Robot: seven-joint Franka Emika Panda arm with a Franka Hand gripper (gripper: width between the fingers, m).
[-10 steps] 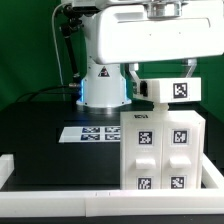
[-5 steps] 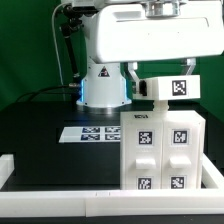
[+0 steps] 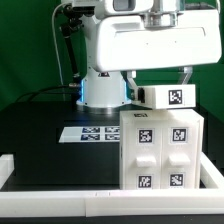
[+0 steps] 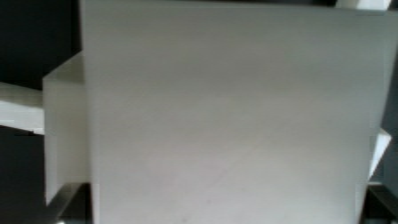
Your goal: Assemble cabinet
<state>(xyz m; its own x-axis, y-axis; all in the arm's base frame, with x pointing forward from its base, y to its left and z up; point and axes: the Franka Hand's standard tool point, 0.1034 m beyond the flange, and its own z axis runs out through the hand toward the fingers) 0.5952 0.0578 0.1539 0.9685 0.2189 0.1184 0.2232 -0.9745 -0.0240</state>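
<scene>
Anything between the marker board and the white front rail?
Nothing: in the exterior view, only bare black table runs from the marker board to the front rail. The cabinet stands to that view's right of the stretch.

Looks like a chunky glossy white arm [image 3: 150, 40] with a big rounded boxy shell up top, shows a bit of grey hardware at the very top, has a white base [image 3: 100, 90] glowing blue with a little dark triangle mark [image 3: 100, 72], and trails black cables [image 3: 66, 45].
</scene>
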